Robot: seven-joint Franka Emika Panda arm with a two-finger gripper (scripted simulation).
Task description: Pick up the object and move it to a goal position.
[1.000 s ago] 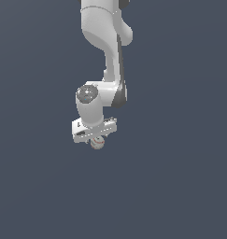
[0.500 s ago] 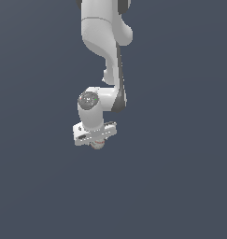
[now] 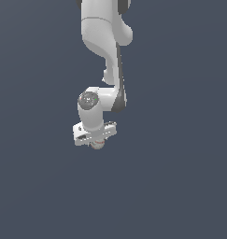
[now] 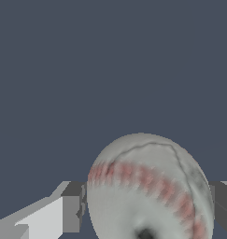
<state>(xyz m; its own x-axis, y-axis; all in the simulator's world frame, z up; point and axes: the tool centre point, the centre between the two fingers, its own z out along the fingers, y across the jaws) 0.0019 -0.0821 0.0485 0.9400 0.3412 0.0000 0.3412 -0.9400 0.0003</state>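
White Franka arm's gripper (image 3: 96, 142) is closed onto the small whitish-grey ball with red stitch marks (image 4: 150, 189), one grey finger pad (image 4: 74, 213) pressed against each side. Ball sits between the fingers, against a plain dark blue-grey background.

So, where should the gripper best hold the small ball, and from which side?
Across its widest middle, coming from above: the ball is round, so only opposite sides give pads a hold. The gripper already has it so, one finger on each side.
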